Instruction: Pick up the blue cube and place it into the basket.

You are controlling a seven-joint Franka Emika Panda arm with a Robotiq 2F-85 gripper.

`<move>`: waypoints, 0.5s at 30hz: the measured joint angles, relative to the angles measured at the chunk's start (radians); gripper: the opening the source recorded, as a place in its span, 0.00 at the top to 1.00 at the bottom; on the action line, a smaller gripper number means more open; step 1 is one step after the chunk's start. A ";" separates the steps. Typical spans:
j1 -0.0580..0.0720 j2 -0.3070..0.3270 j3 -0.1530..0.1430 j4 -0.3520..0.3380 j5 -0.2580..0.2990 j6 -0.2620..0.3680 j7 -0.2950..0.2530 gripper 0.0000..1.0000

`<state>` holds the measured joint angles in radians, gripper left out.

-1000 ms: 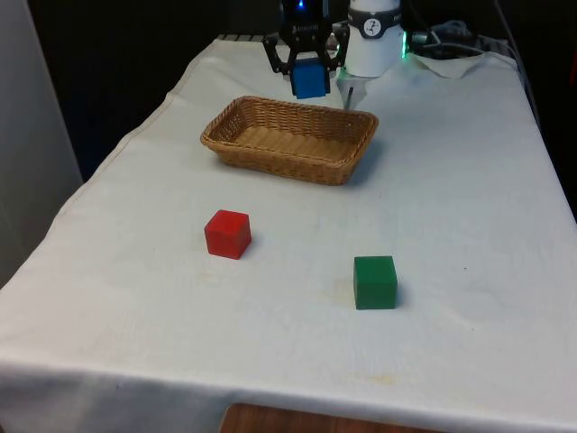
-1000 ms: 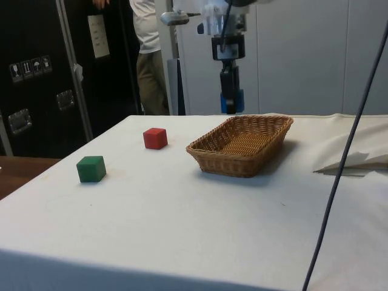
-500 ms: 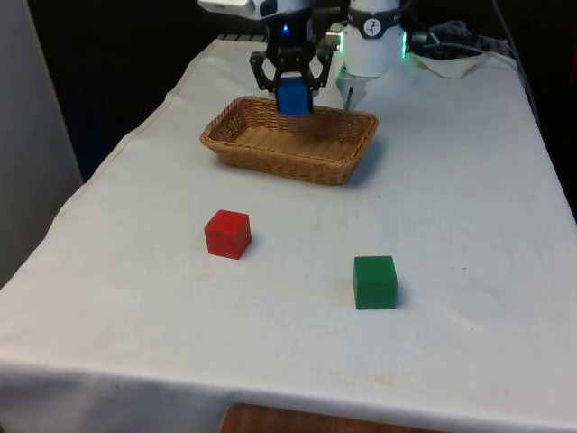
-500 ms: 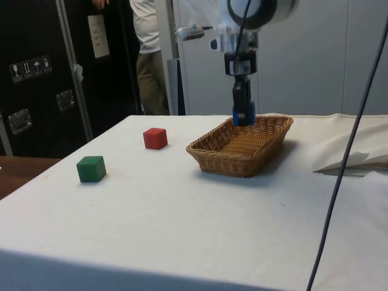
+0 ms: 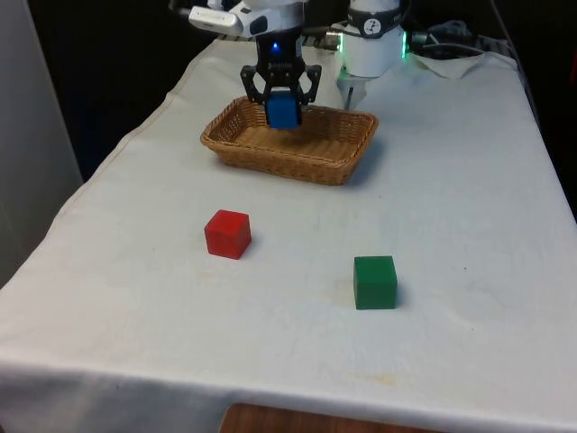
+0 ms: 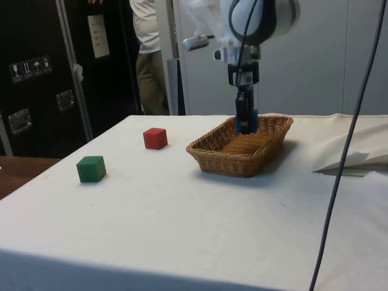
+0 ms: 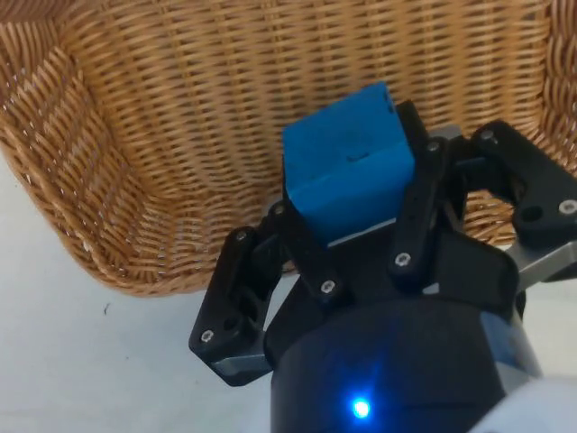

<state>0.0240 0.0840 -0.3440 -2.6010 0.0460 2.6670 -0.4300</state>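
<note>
The table (image 5: 469, 207) wears a white cloth. A brown wicker basket (image 5: 306, 155) rests near its far end. Nearer the camera lie a red cube (image 5: 227, 234), toward the front view's left, and a green cube (image 5: 374, 281), well apart from it.

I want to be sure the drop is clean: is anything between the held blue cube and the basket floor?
Nothing visible. The gripper holds the blue cube over the basket, and the wrist view shows bare wicker beneath it. The red cube and green cube sit on the cloth, apart from the basket.
</note>
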 measured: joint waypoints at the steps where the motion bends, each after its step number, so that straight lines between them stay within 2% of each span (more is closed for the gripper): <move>1: 0.000 0.000 0.000 0.000 0.000 0.000 0.000 0.99; 9: 0.000 0.009 0.000 -0.001 0.000 0.000 0.000 0.99; 15: 0.000 0.049 0.004 0.000 0.008 0.030 0.000 0.99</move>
<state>0.0240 0.1330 -0.3400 -2.6010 0.0540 2.6970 -0.4300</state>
